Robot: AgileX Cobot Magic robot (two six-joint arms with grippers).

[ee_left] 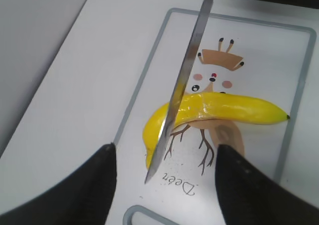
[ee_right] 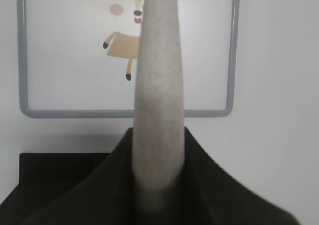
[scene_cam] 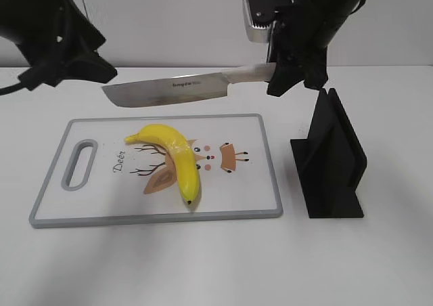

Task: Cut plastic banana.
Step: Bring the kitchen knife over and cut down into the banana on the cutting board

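The plastic banana (scene_cam: 172,158) lies whole on the white cutting board (scene_cam: 101,198), curved, its dark tip toward the front edge; it also shows in the left wrist view (ee_left: 234,107). My right gripper (scene_cam: 281,72) is shut on the grey handle (ee_right: 158,100) of a steel knife (scene_cam: 172,89). The knife hangs level in the air above the board's far edge, its blade pointing left, above the banana and apart from it; its blade edge also shows in the left wrist view (ee_left: 182,88). My left gripper (ee_left: 164,177) is open and empty, high above the board's left part.
The board (ee_left: 299,70) has a grey rim, a handle slot (scene_cam: 80,164) at its left end and a deer print. A black knife stand (scene_cam: 331,160) stands on the white table right of the board.
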